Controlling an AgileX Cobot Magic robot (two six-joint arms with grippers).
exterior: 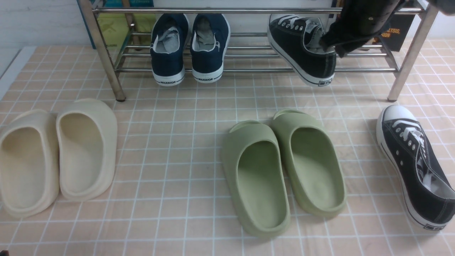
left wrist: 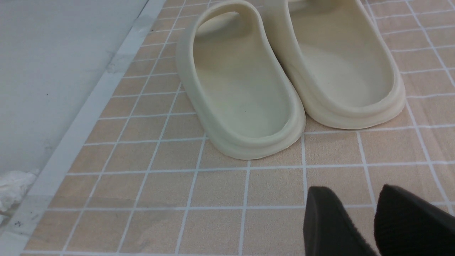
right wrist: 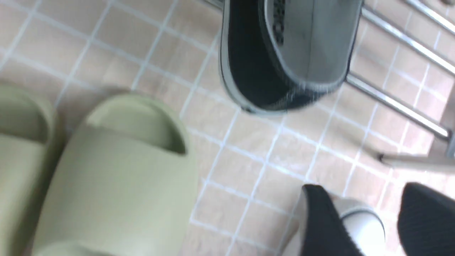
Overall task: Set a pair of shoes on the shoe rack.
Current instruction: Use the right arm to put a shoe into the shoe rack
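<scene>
Your shoe rack [exterior: 249, 10] runs across the top of the frame, its legs standing on the peach-tiled bench [exterior: 177, 217]. A pair of navy sneakers [exterior: 209, 53] sits on it at upper centre, heels toward you. At upper right, one black sneaker [exterior: 298, 53] lies on the rack bars at a slant, its heel hanging over the front bar. The right gripper [exterior: 332, 44] is near that shoe; its open fingers are clear of the collar. The second black sneaker [exterior: 416, 167] lies on the bench at lower right, toe cap pointing up the frame. Green slippers [exterior: 259, 177] sit at lower centre and cream slippers [exterior: 85, 149] at lower left.
</scene>
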